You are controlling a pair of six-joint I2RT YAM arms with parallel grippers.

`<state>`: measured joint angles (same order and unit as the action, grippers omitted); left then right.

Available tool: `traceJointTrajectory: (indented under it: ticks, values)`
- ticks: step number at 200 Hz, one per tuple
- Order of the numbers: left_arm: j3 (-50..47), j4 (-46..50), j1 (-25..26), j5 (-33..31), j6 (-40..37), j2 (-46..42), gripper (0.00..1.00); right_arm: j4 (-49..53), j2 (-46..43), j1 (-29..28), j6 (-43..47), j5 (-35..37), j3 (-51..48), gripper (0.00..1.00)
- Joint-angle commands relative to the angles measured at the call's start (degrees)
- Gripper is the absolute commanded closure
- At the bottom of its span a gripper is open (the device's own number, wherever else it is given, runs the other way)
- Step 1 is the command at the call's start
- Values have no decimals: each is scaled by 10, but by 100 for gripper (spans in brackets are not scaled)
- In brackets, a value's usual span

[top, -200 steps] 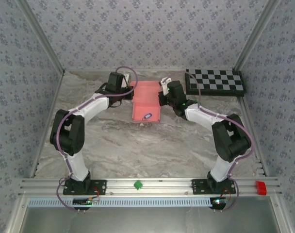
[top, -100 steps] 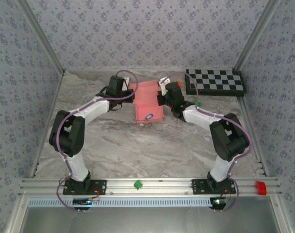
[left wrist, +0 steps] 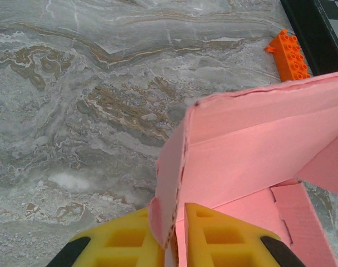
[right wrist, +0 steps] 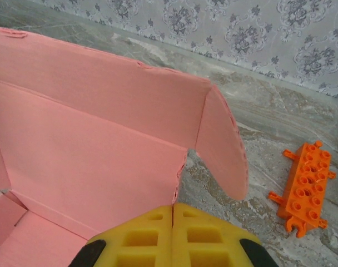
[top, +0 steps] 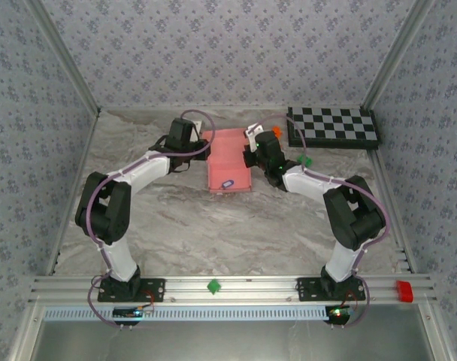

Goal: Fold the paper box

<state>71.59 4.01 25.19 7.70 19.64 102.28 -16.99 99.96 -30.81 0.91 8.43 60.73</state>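
The pink paper box [top: 228, 154] lies partly folded at the far middle of the table, with panels raised. My left gripper [top: 204, 145] is at its left edge. In the left wrist view an upright side flap [left wrist: 172, 183] stands between the yellow fingers of the left gripper [left wrist: 177, 214], which are slightly open, leaving a gap on the right. My right gripper [top: 249, 154] is at the box's right edge. In the right wrist view its fingers [right wrist: 173, 207] are pressed together where the rough edge of a raised panel [right wrist: 91, 144] runs into their seam.
A small purple item [top: 228, 182] sits at the box's near end. An orange brick [top: 276, 131] [right wrist: 303, 188] and a green brick [top: 304, 159] lie right of the box. A chequered board [top: 334, 125] occupies the far right corner. Patterned walls enclose the table.
The left jaws have parted a little around the flap. The left gripper has shifted slightly toward the front, and the orange brick now shows beside the right gripper.
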Motion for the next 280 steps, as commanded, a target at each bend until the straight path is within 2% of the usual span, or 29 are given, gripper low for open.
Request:
traceJointTrajectory:
  ticks: [1, 46, 84, 93, 112, 140, 164, 226, 250, 280]
  values:
    - [-7, -16, 6, 13, 5, -27, 84, -10, -14, -6, -6, 1, -12, 96]
    - [-14, -18, 8, 5, 3, -34, 83, -4, -21, -7, -10, 1, -17, 89]
    - [3, 15, 5, -9, -5, -34, 74, 50, -34, 2, -19, -13, 1, 78]
    - [8, 24, 5, -9, -9, -35, 72, 69, -37, 5, -22, -19, 9, 74]
    - [12, 42, 2, -11, -18, -44, 60, 115, -45, 14, -23, -41, 23, 64]
    - [22, 82, -5, -4, -48, -55, 49, 208, -53, 32, -23, -84, 63, 55]
    - [52, 135, -18, 16, -76, -49, 45, 302, -42, 51, -18, -126, 126, 54]
    - [152, 254, -51, 122, -127, 17, 38, 485, 41, 102, -31, -235, 272, 53]
    - [205, 309, -52, 149, -139, 57, 38, 534, 76, 109, -24, -260, 321, 53]
    - [236, 329, -53, 156, -140, 86, 38, 548, 99, 110, -19, -272, 341, 54]
